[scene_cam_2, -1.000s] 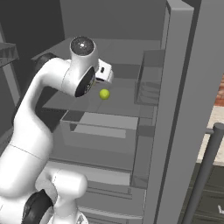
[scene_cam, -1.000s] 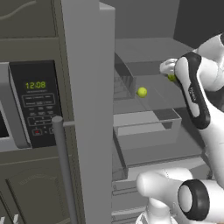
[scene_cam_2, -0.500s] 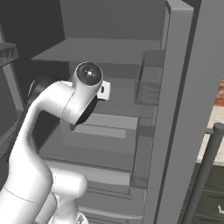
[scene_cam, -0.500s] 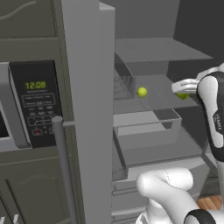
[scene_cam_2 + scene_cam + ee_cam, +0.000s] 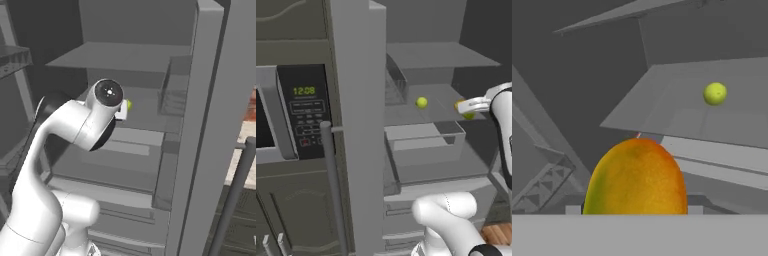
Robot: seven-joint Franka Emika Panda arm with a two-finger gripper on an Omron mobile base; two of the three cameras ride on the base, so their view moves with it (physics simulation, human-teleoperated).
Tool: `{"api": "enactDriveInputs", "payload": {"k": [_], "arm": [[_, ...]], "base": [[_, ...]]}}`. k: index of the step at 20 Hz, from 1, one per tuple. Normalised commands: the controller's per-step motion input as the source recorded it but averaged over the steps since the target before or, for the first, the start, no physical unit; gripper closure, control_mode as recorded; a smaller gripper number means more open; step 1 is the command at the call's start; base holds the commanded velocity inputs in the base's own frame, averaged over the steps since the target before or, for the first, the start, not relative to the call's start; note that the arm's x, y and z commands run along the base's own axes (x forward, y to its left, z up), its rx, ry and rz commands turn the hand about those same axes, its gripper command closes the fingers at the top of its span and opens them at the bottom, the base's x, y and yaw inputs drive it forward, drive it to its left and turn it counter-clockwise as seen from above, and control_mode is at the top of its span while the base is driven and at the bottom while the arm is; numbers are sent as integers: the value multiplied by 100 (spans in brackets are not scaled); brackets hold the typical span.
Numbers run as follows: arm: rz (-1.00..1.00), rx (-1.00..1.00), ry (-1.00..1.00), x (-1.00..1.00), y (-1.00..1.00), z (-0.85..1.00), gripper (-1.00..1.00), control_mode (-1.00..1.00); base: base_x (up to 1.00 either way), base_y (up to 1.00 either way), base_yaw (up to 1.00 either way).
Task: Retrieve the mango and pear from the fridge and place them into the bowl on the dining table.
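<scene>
The fridge (image 5: pixel 358 125) stands open, its door edge-on in the left base view. On the middle shelf lies the yellow-green pear (image 5: pixel 421 102), seen again up and to the right in the hand view (image 5: pixel 715 93). The orange-yellow mango (image 5: pixel 637 175) looms at the bottom of the hand view, right at the fingertips, which it hides. In the left base view the mango (image 5: pixel 460 105) sits at the shelf's right front corner with my gripper (image 5: pixel 466 107) shut on it. The bowl and the dining table are out of view.
A microwave (image 5: pixel 303 110) with a lit clock sits left of the fridge door. Under the pear's shelf is a clear drawer (image 5: pixel 423 142); another shelf (image 5: pixel 436 55) hangs above. The second door (image 5: pixel 205 125) stands at the right, with a wire rack (image 5: pixel 175 95).
My hand has swung right and down with the mango, away from the back of the shelf. The pear has stayed where it was.
</scene>
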Motion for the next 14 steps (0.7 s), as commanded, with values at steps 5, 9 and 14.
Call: {"api": "enactDriveInputs", "payload": {"k": [5,9,14], "arm": [[0,0,0,0,0,0,100,100],[0,0,0,0,0,0,100,100],[0,0,0,0,0,0,100,100]], "base": [[-69,0,28],[-75,0,36],[-58,0,43]]}}
